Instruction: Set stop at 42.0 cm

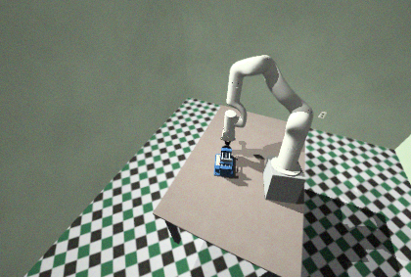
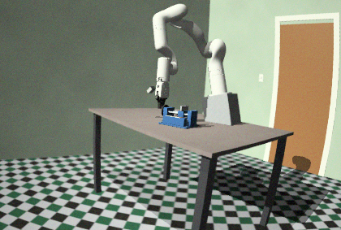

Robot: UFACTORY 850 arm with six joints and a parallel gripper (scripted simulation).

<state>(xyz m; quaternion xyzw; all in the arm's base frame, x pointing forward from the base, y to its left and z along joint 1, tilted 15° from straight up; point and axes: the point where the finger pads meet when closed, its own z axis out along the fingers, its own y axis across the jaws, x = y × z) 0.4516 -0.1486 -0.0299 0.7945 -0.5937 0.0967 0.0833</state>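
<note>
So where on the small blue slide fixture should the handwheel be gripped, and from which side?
At the end of the blue slide fixture facing away from the arm's grey pedestal, from straight above. The handwheel sticks out there, and the gripper, pointing down, is already shut on it; the wheel itself is too small to make out.

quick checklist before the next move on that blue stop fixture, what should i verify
1. Gripper shut on the handwheel at the fixture's end: ok.
2. Blue stop fixture sits flat on the table: ok.
3. Stop position reads 42.0 cm: cannot tell, too small.
4. Arm comes down on the handwheel from above, off the fixture body: ok.
5. Handwheel released: not ok, not yet done.
</note>
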